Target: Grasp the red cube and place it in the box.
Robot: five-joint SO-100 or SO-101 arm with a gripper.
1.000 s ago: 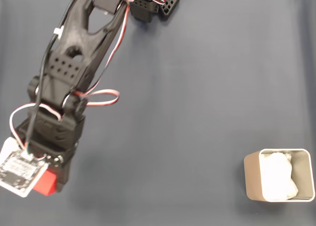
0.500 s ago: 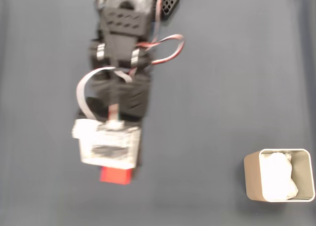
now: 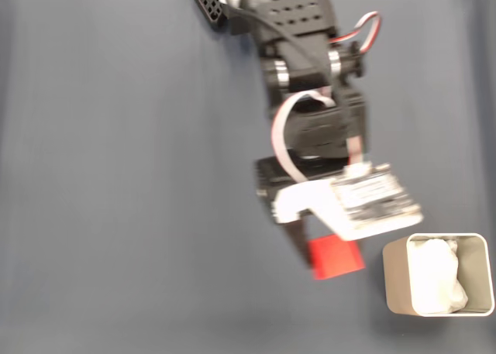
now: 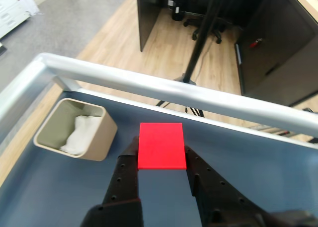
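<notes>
The red cube (image 3: 335, 257) (image 4: 161, 145) is held between the black fingers of my gripper (image 3: 325, 253) (image 4: 160, 155), which is shut on it and carries it above the dark blue table. In the fixed view the cube hangs just left of the box (image 3: 395, 280), a beige rounded container lined with crumpled white paper. In the wrist view the box (image 4: 97, 142) stands to the left of the cube, near the table's metal rail. The arm's white camera board (image 3: 364, 203) covers part of the gripper from above.
The arm's black base (image 3: 263, 1) sits at the top edge of the fixed view. A silver rail (image 4: 198, 100) borders the table, with a wooden floor and office furniture beyond. Bare blue cloth (image 3: 124, 199) spreads over the left half of the table.
The arm has swung from the lower left across the table to the right, carrying the red cube with it. The cube now hangs beside the box. The box has not moved.
</notes>
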